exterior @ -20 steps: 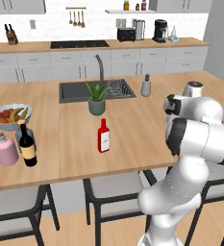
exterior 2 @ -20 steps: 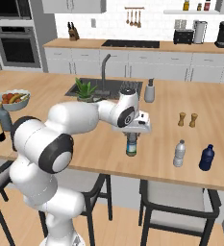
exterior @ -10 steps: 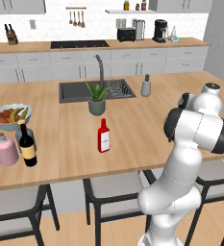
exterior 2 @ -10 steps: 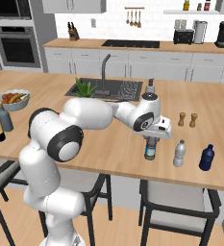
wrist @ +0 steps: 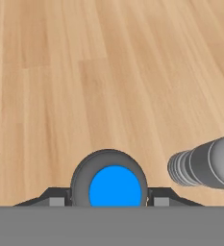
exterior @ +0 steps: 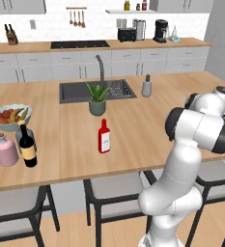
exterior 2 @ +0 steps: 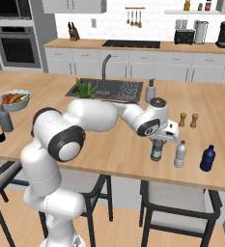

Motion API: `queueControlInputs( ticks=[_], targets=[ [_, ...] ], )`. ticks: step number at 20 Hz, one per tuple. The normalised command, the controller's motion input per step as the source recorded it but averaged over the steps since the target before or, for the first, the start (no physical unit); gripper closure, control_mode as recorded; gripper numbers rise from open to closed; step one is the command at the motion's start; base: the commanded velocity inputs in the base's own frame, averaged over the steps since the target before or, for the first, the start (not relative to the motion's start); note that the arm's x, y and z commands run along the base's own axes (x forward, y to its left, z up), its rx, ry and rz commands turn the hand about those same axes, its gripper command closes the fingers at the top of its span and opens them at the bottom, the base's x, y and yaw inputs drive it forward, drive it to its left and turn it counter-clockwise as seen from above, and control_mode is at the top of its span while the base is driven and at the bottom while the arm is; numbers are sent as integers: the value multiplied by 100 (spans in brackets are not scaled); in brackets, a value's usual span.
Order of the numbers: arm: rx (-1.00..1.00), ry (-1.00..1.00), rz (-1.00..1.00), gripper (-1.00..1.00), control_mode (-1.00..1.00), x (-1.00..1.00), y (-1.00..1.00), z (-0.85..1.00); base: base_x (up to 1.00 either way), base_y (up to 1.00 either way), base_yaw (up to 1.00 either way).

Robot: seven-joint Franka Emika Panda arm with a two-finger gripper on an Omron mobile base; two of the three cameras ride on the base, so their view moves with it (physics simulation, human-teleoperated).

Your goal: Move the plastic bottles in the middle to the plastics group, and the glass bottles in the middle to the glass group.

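Counter, far left: a squat pink bottle [exterior: 7, 150] and a tall dark wine bottle [exterior: 27, 146] are seen side by side below the fruit bowl [exterior: 10, 116]; the wine bottle appears already placed with the glass group.

Counter, middle: the flat red bottle [exterior: 104, 137] stands upright and alone, in front of the potted plant [exterior: 97, 98]; it is judged not yet moved.

Counter, right: the gripper [exterior 2: 157, 143] is closed from above on the blue-capped water bottle [exterior 2: 156, 151], its blue cap [wrist: 115, 189] seen between the two fingertips in the hand view. The bottle is held upright at or just over the wood; contact cannot be told. The pale-capped clear bottle [exterior 2: 180, 154] stands just beside it, the dark blue item [exterior 2: 207, 158] further right.

Step in hand, as judged: setting down in the plastics group. The bottle should be lowered straight until it rests, kept apart from the pale-capped neighbour, and the jaws opened only then, followed by a vertical lift.
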Motion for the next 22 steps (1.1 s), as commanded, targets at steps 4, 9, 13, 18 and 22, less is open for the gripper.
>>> queueControlInputs(
  ticks=[4,9,13,18,22],
  targets=[
    [0,0,0,100,-100,0,-17,1,0,0,0],
    [0,0,0,100,-100,0,-19,0,0,0,0],
    [0,0,0,100,-100,0,-16,0,0,0,0],
    [0,0,0,100,-100,0,-11,0,0,0,0],
    [0,0,0,100,-100,0,-1,-23,0,0,0]
  ],
)
